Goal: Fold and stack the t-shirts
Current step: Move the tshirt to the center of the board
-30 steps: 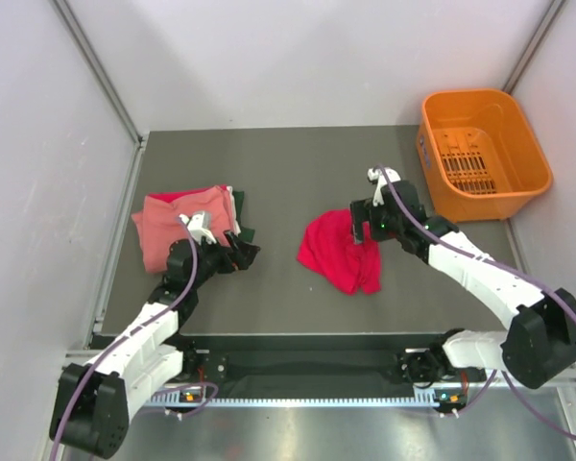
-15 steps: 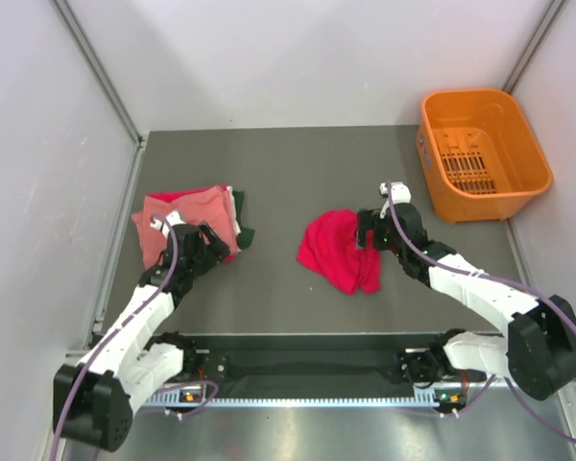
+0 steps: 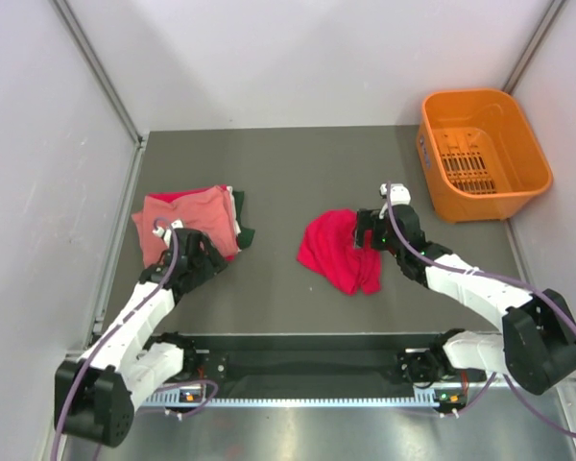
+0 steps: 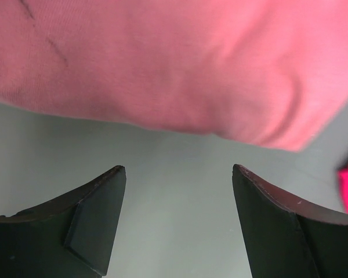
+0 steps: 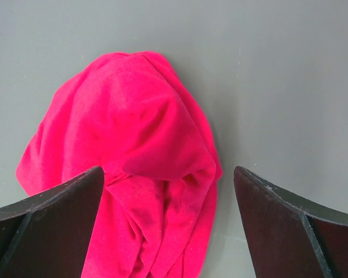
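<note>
Crimson cloth in a rumpled heap: the crimson t-shirt (image 3: pixel 336 252) lies unfolded right of centre on the grey table (image 3: pixel 288 163), rounded at its far end and trailing loose folds toward the near edge, a stitched hem visible in the right wrist view; the right gripper (image 5: pixel 168 169) is poised over it with jaws spread wide and nothing grasped. At the table's left side the salmon-pink t-shirt (image 3: pixel 187 219) rests folded and roughly square on top of a stack, the dark green t-shirt (image 3: pixel 246 232) showing only as a strip along its right edge; the left gripper (image 4: pixel 178 168) sits at the stack's near edge, jaws parted and empty, bare table between them. Orange basket (image 3: pixel 432 144) at the far right corner.
</note>
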Motion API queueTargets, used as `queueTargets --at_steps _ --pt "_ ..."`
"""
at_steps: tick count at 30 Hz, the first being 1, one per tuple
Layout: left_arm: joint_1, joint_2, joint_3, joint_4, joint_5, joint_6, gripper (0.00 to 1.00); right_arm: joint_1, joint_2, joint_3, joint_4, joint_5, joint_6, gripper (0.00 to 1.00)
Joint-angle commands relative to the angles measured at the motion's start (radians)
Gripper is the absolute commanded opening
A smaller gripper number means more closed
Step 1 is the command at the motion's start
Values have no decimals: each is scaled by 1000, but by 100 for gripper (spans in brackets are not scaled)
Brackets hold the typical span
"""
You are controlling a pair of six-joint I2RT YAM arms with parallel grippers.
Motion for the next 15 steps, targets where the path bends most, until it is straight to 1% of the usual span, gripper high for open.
queueTargets --at_steps 1,2,4,9,12,14,15 --pt "2 96 65 -51 -50 21 79 1 -9 -10 71 2 20 93" --pt "1 115 80 -48 -79 40 79 -1 -10 -15 74 2 21 93" --pt "1 152 83 -27 -85 51 79 -3 -10 -18 75 2 26 93" --pt "10 225 88 90 -203 57 79 -3 -1 -20 86 -17 31 93" --pt "34 290 118 156 -221 75 79 -3 -1 -24 94 -28 35 93" --pt "62 359 153 180 -212 94 78 -3 -6 -29 94 -29 38 94" --pt "95 385 164 206 -206 100 78 -3 -4 -32 97 -29 40 93"
